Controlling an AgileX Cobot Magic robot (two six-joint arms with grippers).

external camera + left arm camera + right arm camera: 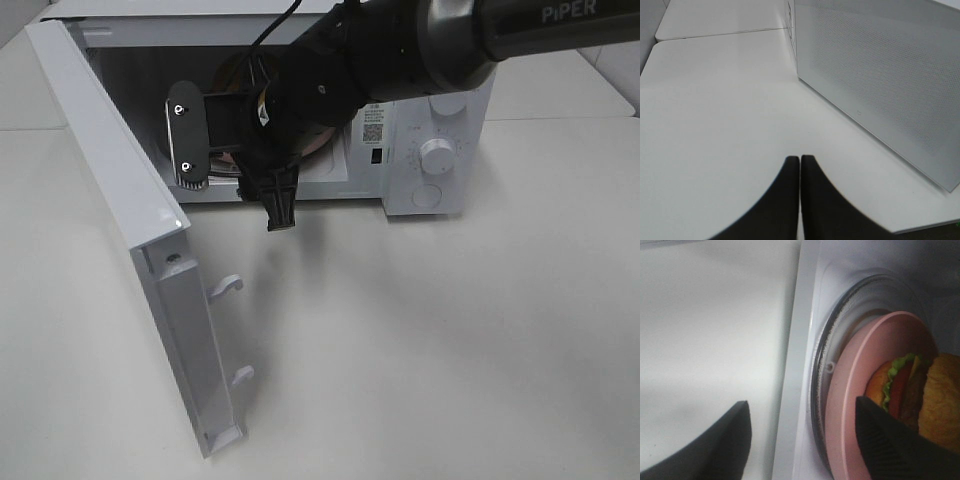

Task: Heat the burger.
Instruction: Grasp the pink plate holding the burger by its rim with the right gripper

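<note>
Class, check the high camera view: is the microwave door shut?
No, the microwave door stands swung wide open, leaving the cavity exposed.

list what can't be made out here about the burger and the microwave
1. Right wrist: the burger is blurred, cut off by the picture edge and partly covered by a finger of the right gripper.
2. Exterior high: the right arm blocks the microwave opening, so the burger does not show there.
3. Exterior high: the markings around the dial are too small to read.
</note>
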